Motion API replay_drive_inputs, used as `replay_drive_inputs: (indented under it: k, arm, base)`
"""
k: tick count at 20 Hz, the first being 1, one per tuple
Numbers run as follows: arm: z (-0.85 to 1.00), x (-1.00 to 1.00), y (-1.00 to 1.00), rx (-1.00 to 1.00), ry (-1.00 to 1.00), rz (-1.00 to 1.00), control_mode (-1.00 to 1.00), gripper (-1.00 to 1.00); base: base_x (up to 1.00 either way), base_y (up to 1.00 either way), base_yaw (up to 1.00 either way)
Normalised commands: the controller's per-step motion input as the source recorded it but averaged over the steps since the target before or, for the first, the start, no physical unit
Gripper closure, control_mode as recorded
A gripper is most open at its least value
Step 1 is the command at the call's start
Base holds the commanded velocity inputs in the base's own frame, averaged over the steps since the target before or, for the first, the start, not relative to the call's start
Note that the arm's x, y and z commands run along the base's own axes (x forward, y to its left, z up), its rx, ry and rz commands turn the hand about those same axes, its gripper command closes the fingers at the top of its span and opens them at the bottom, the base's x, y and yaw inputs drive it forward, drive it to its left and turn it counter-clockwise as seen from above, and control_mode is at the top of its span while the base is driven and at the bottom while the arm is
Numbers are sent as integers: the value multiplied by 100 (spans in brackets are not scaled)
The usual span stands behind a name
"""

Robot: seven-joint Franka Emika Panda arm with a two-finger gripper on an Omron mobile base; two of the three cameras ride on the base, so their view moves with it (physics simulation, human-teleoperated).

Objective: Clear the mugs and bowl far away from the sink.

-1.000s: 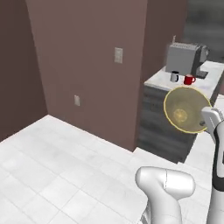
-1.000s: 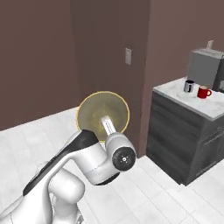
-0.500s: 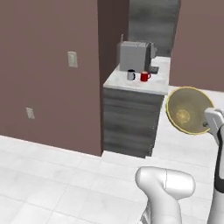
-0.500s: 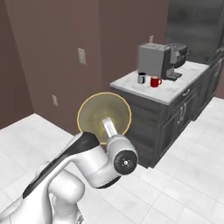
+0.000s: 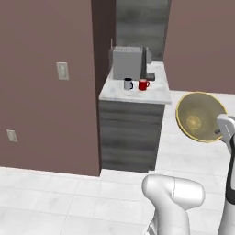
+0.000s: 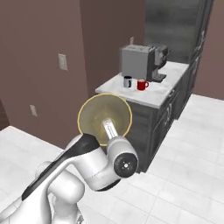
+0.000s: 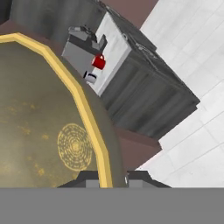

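My gripper point(image 7: 108, 177) is shut on the rim of the wide tan-yellow bowl point(image 7: 39, 131), which I hold tilted on edge in the air above the floor. In the base views the bowl point(image 5: 199, 117) point(image 6: 105, 117) hangs in front of the arm, with the gripper point(image 5: 219, 131) point(image 6: 108, 127) at its lower rim. The red mug point(image 5: 143, 85) point(image 6: 141, 85) point(image 7: 99, 62) and the white-grey mug point(image 5: 128, 83) point(image 6: 127, 82) point(image 7: 90, 78) stand side by side on a counter, well ahead of the bowl. The sink is out of view.
The mugs stand on a white-topped dark cabinet counter point(image 5: 133, 94) point(image 6: 157, 94), in front of a grey coffee machine point(image 5: 128, 62) point(image 6: 138, 62). A brown wall point(image 5: 46, 82) rises left of the counter. White tiled floor point(image 5: 69, 202) spreads around the base.
The whole picture has shifted, so the base has moved: the counter with the mugs now sits nearer the middle and closer. The bowl stays held in the gripper as before.
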Motion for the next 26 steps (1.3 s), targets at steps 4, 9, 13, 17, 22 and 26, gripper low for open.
replay_drive_inputs:
  k: [4,9,13,17,22,26]
  arm:
    - [0,0,0,0,0,0,100,100]
    - [0,0,0,0,0,0,100,100]
    - [0,0,0,0,0,0,100,100]
    - [0,0,0,0,0,0,100,100]
    - [0,0,0,0,0,0,100,100]
    - [0,0,0,0,0,0,100,100]
  base:
    - [61,38,-27]
    - [36,16,-26]
    - [30,0,-21]
    - [22,0,-15]
    - [27,1,-10]
    - [40,12,-7]
